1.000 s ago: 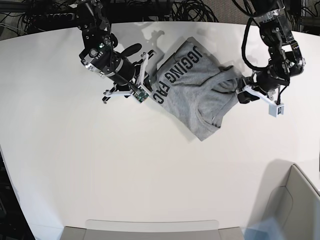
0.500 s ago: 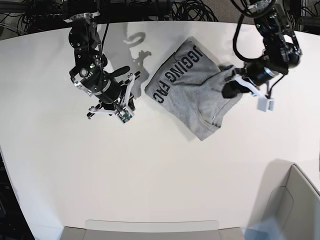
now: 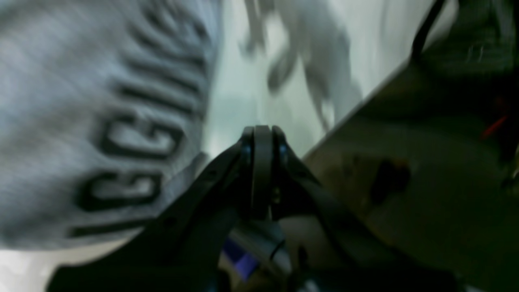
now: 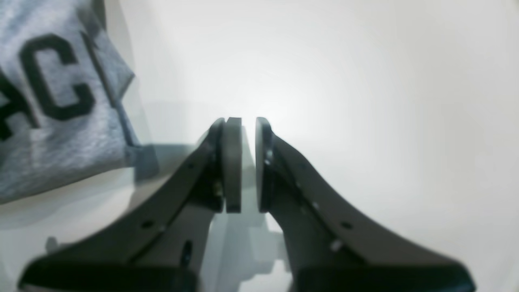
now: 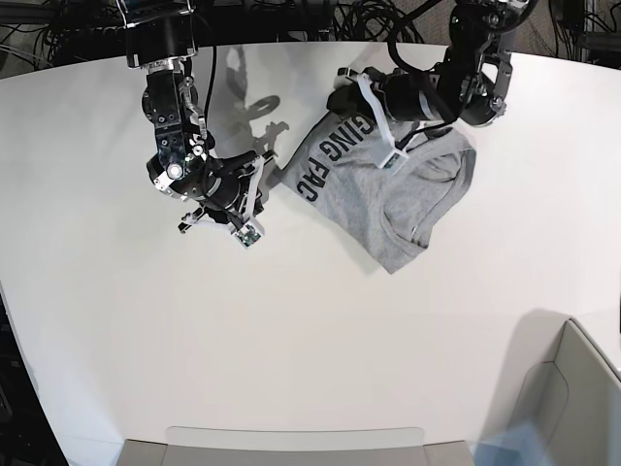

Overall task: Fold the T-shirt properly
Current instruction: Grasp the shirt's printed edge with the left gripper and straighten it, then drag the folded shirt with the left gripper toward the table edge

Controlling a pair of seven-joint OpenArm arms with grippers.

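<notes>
One grey T-shirt, two robot arms, both arms have moved.

The T-shirt (image 5: 383, 189) lies half folded on the white table (image 5: 291, 340), letters up. The left gripper (image 5: 351, 85) was at the shirt's right edge before; now it hangs over the top corner, its fingers (image 3: 262, 162) pressed together on nothing. The right gripper (image 5: 260, 175) has backed away to the shirt's left side, with just a thin gap between its fingers (image 4: 232, 162), empty.

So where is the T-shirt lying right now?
In the base view the T-shirt lies on the white table, upper centre-right, between the two arms; the left end effector hangs over its top edge.
</notes>
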